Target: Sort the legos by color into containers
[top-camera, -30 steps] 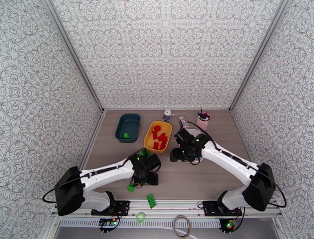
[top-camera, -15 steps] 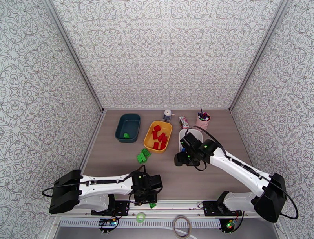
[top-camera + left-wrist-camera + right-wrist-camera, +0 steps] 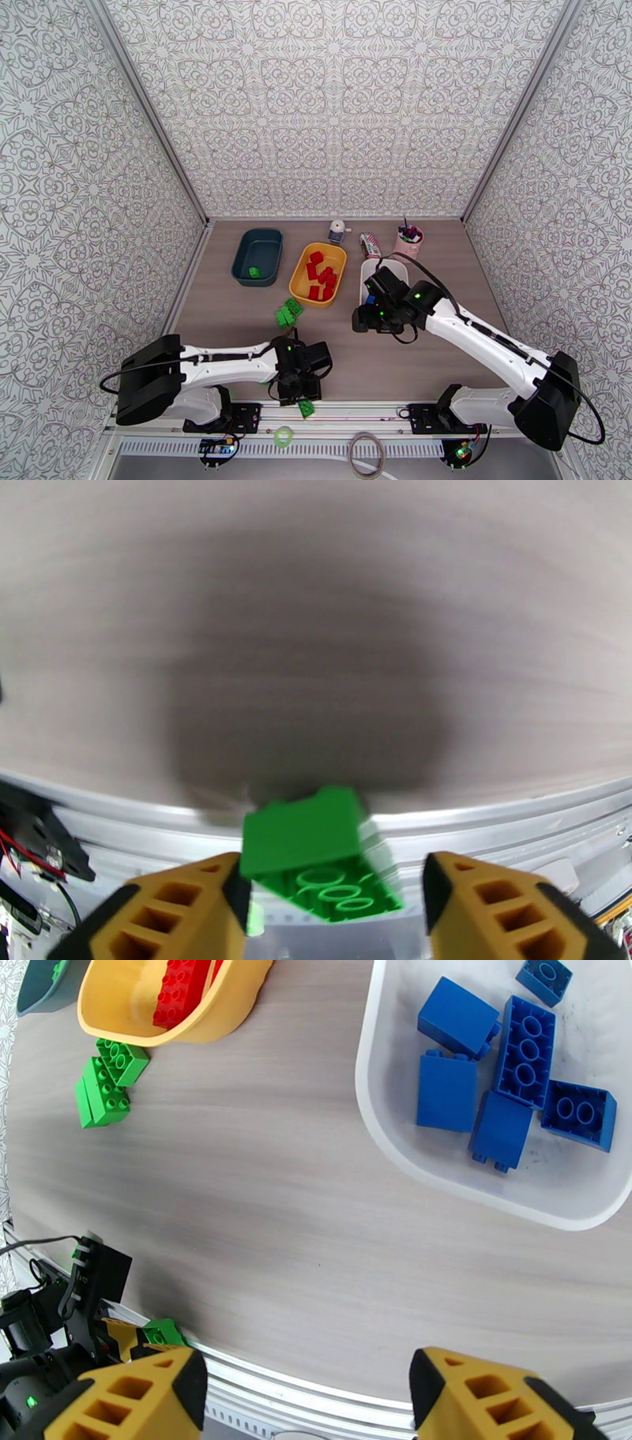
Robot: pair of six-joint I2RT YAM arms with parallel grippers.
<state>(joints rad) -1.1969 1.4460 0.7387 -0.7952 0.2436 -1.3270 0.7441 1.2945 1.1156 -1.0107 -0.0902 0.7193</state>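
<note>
Since the overhead frame half a second earlier, the left wrist has been shifted slightly toward 3 o'clock along the near edge. The right arm is found almost unchanged.

Left pincer (image 3: 332, 884) is spread, with a green brick (image 3: 304, 839) lying between the fingers at the 6 o'clock edge of the tabletop (image 3: 316, 598), over the metal rail (image 3: 513, 827). The brick is tilted, its ringed underside turned to the camera. Its outline is smeared by blur and its lower end is inside the frame. Whether the finger at its 9 o'clock touches it cannot be told; the other finger is held apart.

Right pincer (image 3: 306, 1370) is spread with nothing between the fingers, hung over bare tabletop. White tray (image 3: 368, 1094) is seen at its 1 o'clock, six blue bricks (image 3: 521, 1051) inside. From overhead most of this tray is covered by the right arm.

Yellow tray (image 3: 118, 1007) is cut off at the frame top, red bricks (image 3: 182, 991) in it. Loose green bricks (image 3: 103, 1086) are clustered just beside it at 7 o'clock. Teal tray (image 3: 257, 256) sits at 11 o'clock of the tabletop, one small green piece (image 3: 253, 272) within.
</note>
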